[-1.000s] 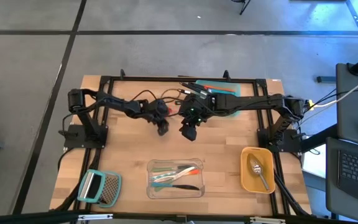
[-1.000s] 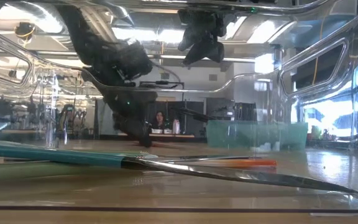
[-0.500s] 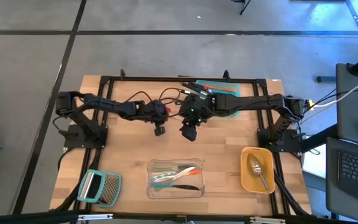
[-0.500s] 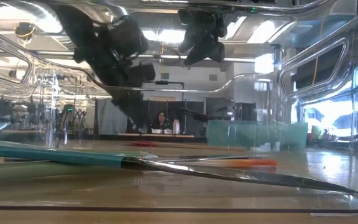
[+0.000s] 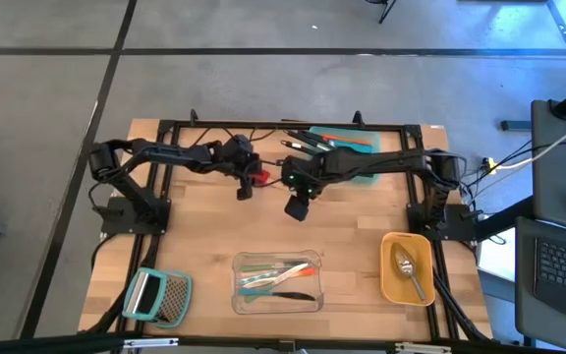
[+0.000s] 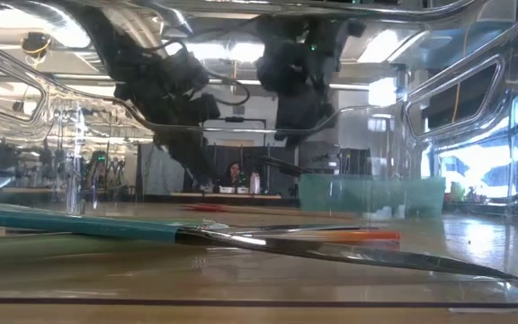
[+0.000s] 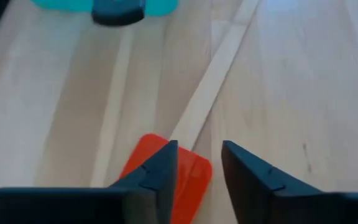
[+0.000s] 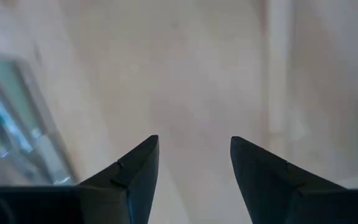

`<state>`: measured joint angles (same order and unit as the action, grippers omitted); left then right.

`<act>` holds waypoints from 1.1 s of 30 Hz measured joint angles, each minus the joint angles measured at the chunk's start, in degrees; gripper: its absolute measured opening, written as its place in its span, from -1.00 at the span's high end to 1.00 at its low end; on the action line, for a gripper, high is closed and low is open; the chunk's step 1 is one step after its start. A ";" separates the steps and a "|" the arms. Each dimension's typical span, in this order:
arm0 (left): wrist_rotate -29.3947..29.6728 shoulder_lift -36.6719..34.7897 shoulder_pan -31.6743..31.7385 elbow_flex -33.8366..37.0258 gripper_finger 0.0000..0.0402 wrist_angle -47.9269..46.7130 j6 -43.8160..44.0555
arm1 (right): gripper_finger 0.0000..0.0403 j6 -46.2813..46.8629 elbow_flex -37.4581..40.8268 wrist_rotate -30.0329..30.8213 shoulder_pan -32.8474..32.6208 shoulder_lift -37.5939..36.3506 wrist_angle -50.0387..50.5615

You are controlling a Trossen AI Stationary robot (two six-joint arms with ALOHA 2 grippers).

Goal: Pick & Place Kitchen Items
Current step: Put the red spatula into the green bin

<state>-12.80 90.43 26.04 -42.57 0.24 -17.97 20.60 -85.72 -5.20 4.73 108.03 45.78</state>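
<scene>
My left gripper (image 7: 196, 163) hovered, fingers narrowly parted, over the red spatula (image 7: 166, 177) at upper centre; its wooden handle ran away diagonally.

The right end effector (image 8: 192, 163) hangs parted above bare wooden table (image 8: 191, 74).

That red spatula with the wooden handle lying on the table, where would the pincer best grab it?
Probably on the long wooden handle, coming straight down with the fingers across it. The red spatula lies flat on the table, its blade thin and wide, its handle narrow and straight. The left pincer hangs open over the blade.
</scene>
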 joint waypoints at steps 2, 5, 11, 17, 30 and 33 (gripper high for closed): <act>0.81 0.00 -0.02 0.00 0.32 0.47 -3.10 | 0.00 0.00 0.01 -1.75 0.04 0.41 0.26; 4.81 0.60 0.01 -0.03 0.21 2.48 -4.38 | 0.00 0.00 -0.01 -3.76 -0.40 0.39 -0.28; 2.64 6.56 2.53 -0.04 0.14 1.70 1.78 | 0.00 1.41 0.01 -4.06 -1.58 0.39 0.15; -3.55 10.73 2.88 -0.63 0.22 2.13 8.34 | 0.00 2.58 0.01 -4.13 -2.82 0.39 0.23; -6.74 1.99 -4.93 0.13 0.36 -7.75 13.80 | 0.00 3.30 0.01 -4.04 -3.93 0.39 0.28; -0.61 0.79 -6.26 0.02 0.38 -4.71 10.66 | 0.00 3.43 0.01 -4.03 -4.04 0.39 0.28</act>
<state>-13.41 91.22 19.78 -42.54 -4.47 -7.32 24.03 -85.71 -9.23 0.69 108.42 46.06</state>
